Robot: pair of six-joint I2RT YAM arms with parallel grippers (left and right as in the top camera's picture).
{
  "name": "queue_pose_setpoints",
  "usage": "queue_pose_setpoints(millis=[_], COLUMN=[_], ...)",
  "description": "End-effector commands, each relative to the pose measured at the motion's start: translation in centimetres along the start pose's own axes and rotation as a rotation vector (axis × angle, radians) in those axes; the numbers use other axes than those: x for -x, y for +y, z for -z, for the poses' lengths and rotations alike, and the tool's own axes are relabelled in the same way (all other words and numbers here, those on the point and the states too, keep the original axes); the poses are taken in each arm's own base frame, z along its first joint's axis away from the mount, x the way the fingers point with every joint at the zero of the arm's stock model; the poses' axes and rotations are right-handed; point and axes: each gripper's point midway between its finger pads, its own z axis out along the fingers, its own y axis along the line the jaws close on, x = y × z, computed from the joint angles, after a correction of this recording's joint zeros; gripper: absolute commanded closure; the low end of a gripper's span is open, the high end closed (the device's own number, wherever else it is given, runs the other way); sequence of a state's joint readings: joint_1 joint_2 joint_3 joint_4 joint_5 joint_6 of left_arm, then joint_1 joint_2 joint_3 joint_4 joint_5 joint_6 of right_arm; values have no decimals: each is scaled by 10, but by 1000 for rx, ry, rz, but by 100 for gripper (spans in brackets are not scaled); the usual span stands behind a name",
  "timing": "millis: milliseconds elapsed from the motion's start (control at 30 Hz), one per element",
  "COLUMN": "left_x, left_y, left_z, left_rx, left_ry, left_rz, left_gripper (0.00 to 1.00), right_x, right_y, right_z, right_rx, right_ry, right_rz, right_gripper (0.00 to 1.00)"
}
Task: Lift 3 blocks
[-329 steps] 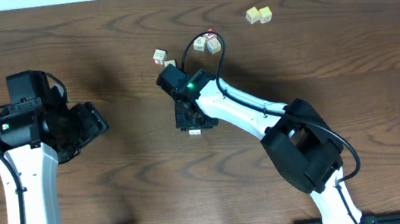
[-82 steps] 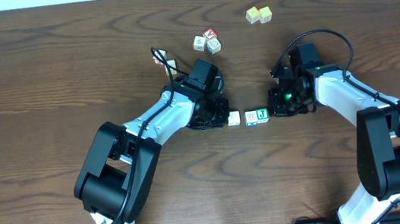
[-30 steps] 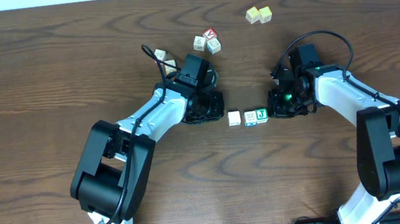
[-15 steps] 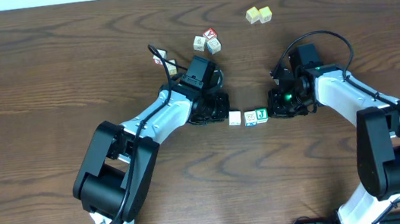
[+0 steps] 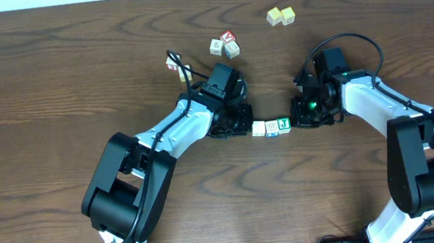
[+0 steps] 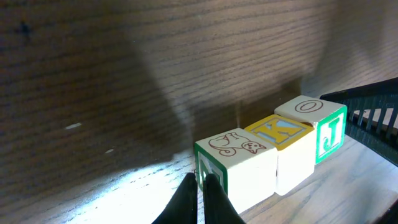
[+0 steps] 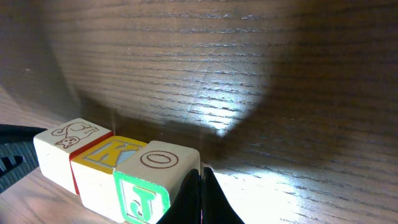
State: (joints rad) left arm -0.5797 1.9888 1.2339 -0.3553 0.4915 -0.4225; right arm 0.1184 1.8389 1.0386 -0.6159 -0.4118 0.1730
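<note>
Three blocks lie side by side in a touching row on the wooden table. One is a whitish block [image 5: 258, 128] [image 6: 239, 163] with an animal drawing on top. The middle block [image 5: 272, 128] [image 6: 283, 132] has a yellow and blue K face. The third block [image 5: 284, 123] [image 7: 152, 183] shows a green J on its side and an O on top. My left gripper [image 5: 246, 125] [image 6: 200, 182] is shut, its tips against the row's left end. My right gripper [image 5: 296, 118] [image 7: 201, 177] is shut, its tips against the J block's outer face. Neither gripper holds anything between its fingers.
Two yellowish cubes [image 5: 280, 16] sit at the back right. A small cluster of cubes with red marks [image 5: 225, 45] lies behind the left arm, and two more cubes are to its left. Both arms reach inward over the table's middle.
My left gripper has slid right and pushed the whitish block against the K block, closing the gap. The right arm and J block are now still.
</note>
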Motion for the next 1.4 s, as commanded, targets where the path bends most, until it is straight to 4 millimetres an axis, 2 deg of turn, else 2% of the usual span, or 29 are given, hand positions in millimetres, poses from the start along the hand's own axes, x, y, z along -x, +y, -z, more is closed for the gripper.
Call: queue_pose_setpoints(millis=[0, 433, 1367], left_x=[-4, -13, -17], left_y=[3, -7, -4], left_z=[-2, -1, -1], left_rx=[9, -49, -39], left_ry=[14, 58, 74], left_rz=[14, 19, 30], left_gripper=[93, 93, 93], right_x=[-3, -4, -12], right_y=[7, 9, 10], right_z=[-1, -1, -1], right_rx=[13, 27, 36], right_ry=[8, 11, 43], right_rz=[7, -20, -33], right_gripper=[99, 99, 99])
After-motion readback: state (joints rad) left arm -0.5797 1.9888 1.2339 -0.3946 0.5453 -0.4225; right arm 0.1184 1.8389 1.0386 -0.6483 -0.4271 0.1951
